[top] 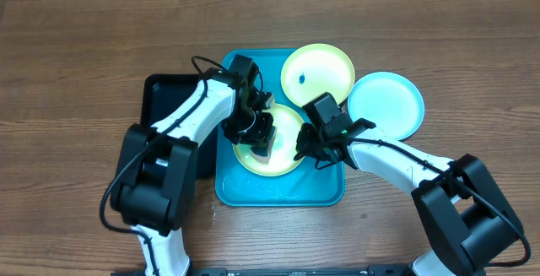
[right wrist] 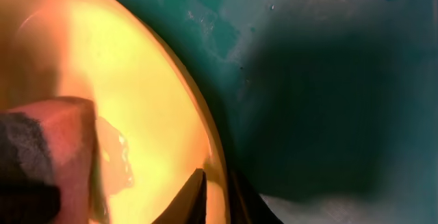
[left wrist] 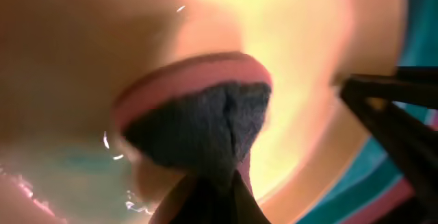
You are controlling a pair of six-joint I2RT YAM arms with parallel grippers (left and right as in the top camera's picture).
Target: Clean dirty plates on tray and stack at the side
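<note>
Sponge (left wrist: 205, 125), pinched in the left gripper (left wrist: 209, 198), presses a yellow-green plate (left wrist: 308, 53). Jaws of the right gripper (right wrist: 217, 198) nip its rim on the tray (top: 278, 194).

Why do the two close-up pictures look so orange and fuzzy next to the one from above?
Overhead: sharp, evenly lit. Left wrist: the sponge sits so close that everything blurs, with small glints. Right wrist: the plate glows orange, and the tray beside it lies in deep shadow.
</note>
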